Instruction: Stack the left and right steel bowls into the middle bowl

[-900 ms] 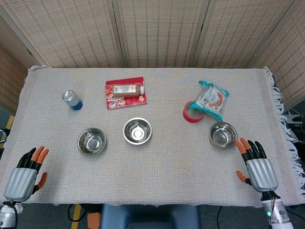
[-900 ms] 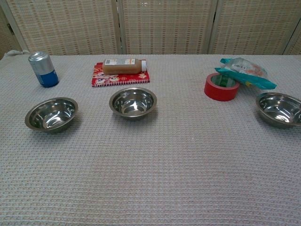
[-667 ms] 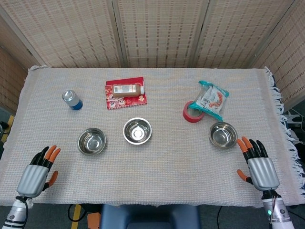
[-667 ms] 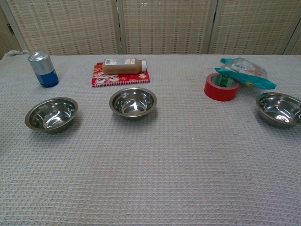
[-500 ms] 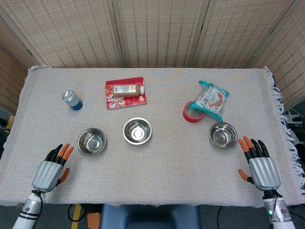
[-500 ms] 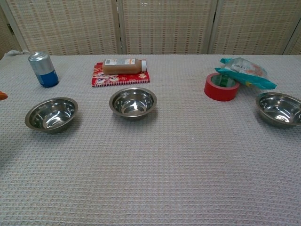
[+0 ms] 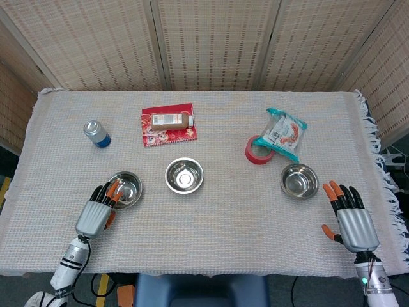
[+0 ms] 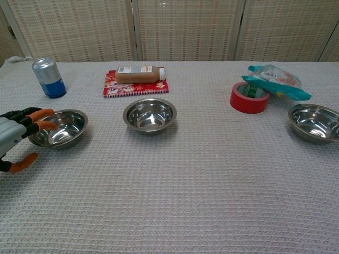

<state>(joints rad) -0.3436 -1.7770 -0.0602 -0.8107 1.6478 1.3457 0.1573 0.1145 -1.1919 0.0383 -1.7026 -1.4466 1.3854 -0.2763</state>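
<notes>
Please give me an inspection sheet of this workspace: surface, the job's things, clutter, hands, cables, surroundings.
Surface: table under a woven grey cloth, fringed at the right edge.
Job's things: left steel bowl, middle steel bowl and right steel bowl, all upright, apart, nothing stacked.
Clutter: blue-and-silver can; brown bottle lying on a red booklet; red tape roll with a teal snack packet resting partly on it.
Hands: left hand open, fingers over the left bowl's rim; right hand open, apart from the right bowl.
Cables: nothing seen on the table.
Surroundings: woven folding screens behind.
</notes>
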